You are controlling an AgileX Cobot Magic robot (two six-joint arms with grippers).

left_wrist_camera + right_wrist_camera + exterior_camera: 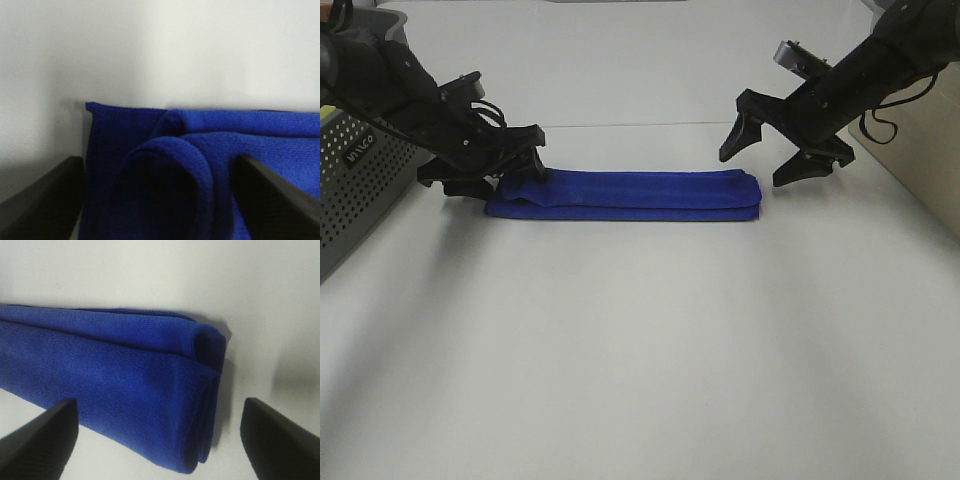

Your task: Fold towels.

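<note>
A grey perforated plastic basket [350,190] stands on the outer side of the left gripper [515,168], just behind the arm. This gripper sits low at the worktop [640,350], at one short end of the long, folded, deep-blue cloth towel [640,195]. In the left wrist view its two black fingers [40,205] stand well apart, with the towel's rolled, slightly raised end bulging up between them. The gripper is spread wide around that end rather than pinched on it. Whether the cloth touches either finger cannot be told.

The towel lies flat on the white worktop as a narrow strip, running from the left gripper straight across to the right gripper [757,165]. Its layers are stacked, and one long folded edge faces the camera in the high view.

The right gripper hangs just above the towel's other short end, apart from the cloth, with its jaws spread wide. From the right wrist view the end of the towel [100,365] lies below and ahead of the fingers [280,440]. Its doubled layers curl round into a rounded fold at the end. Nothing sits between these fingers.

Beyond the right gripper, on its outer side, a beige flat-sided object [920,160] stands at the worktop's edge.
</note>
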